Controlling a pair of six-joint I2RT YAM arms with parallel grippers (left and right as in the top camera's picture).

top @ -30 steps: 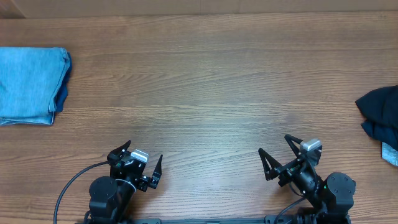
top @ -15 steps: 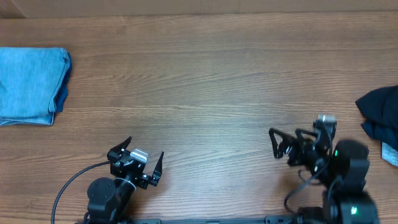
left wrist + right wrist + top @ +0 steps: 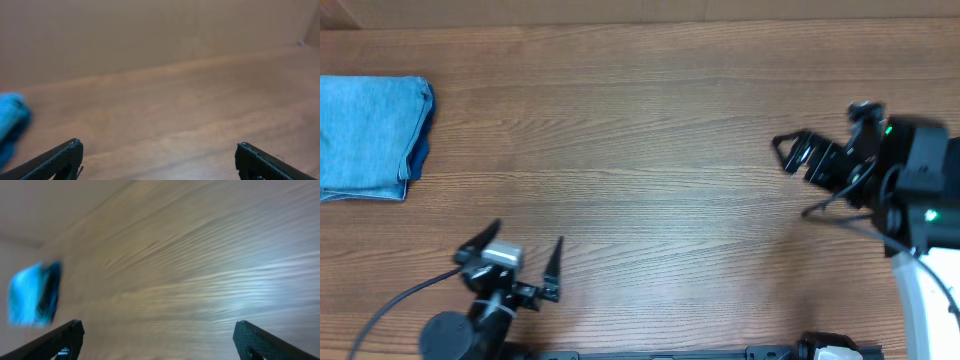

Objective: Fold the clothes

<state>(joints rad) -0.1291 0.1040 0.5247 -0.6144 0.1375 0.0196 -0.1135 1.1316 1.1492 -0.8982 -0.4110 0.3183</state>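
Clothes first: the light blue denim (image 3: 370,140) lies at the bench's nine o'clock edge, folded into a flat rectangle with its layers stacked and a darker blue layer showing along its three o'clock side. It looks done to me. No unfolded garment shows, so I judge the step in hand is fetching the next piece. That calls for a pinch on loose cloth, a pull to the bare middle of the bench (image 3: 640,120), then spreading it flat. My right jaws (image 3: 157,327) stand wide and hold nothing, out near three o'clock, pointing toward nine; whatever lies under that arm is hidden. My left jaws (image 3: 157,145), at seven o'clock, gape just as wide, empty too.
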